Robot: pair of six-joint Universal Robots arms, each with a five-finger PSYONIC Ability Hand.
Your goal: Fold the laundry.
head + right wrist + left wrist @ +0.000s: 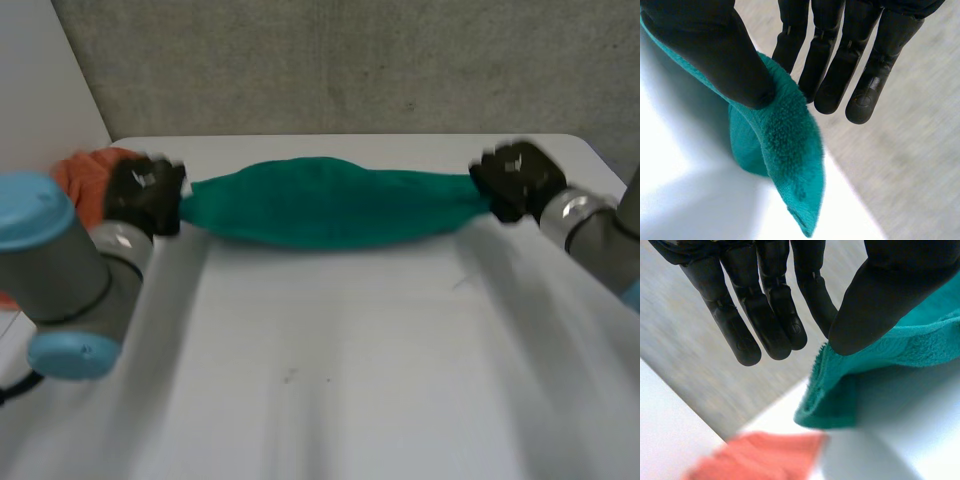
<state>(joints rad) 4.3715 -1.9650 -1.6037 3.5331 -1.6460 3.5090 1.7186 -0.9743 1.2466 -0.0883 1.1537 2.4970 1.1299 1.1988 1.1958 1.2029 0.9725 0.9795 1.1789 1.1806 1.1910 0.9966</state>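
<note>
While both hands pinch its ends, green towel (330,205) spans upper-mid frame, stretched btw them over white table (350,360). Left hand (145,195): thumb clamps towel against near-straight fingers; right hand (515,180) same. Orange cloth (85,172) upper left, behind left hand. Grey concrete wall (350,60) along top.
</note>
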